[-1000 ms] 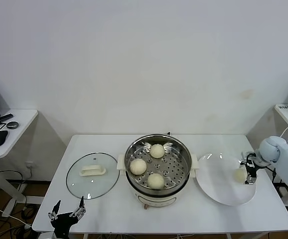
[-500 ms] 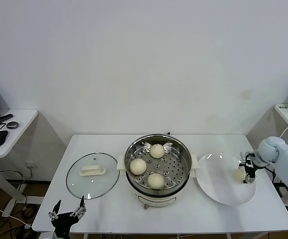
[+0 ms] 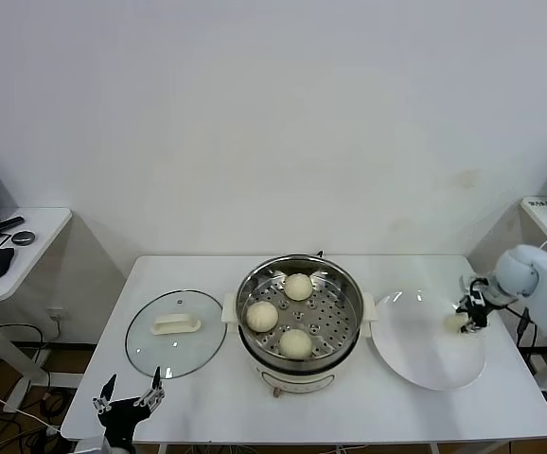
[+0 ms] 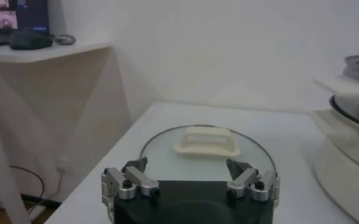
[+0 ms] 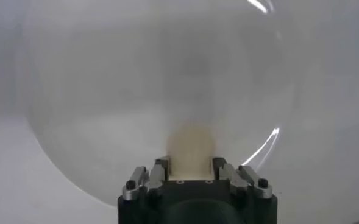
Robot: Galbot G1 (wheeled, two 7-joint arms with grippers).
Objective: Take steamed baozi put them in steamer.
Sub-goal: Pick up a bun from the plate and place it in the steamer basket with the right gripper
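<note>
You have a glass lid [image 3: 175, 333] lying flat near the tabletop's [image 3: 349, 416] left edge, its white handle up, just beside the steamer [image 3: 300, 315], which stands mid-tabletop toward the front edge. Three baozi [image 3: 295, 342] sit apart on the steamer's perforated tray. Nothing lies between the steamer and the white plate [image 3: 415, 355] to its right, whose rim nearly touches the steamer's side handle.

Your right end effector [image 3: 467, 315] is over the plate's far right side, near the tabletop's right edge, fingers narrowed onto the fourth baozi [image 5: 191, 148]. From the head view that bun is half hidden behind the fingers, and you cannot tell whether it is lifted off the plate. The right wrist view shows it plainly, pinched between the two fingers, with the plate blurred behind.

Your left end effector [image 4: 191, 182] waits above the tabletop's front left corner, fingers spread wide and empty. Its wrist view looks across the lid; the steamer is cut off at the edge there. A side desk [image 3: 27, 236] stands off to the left.
</note>
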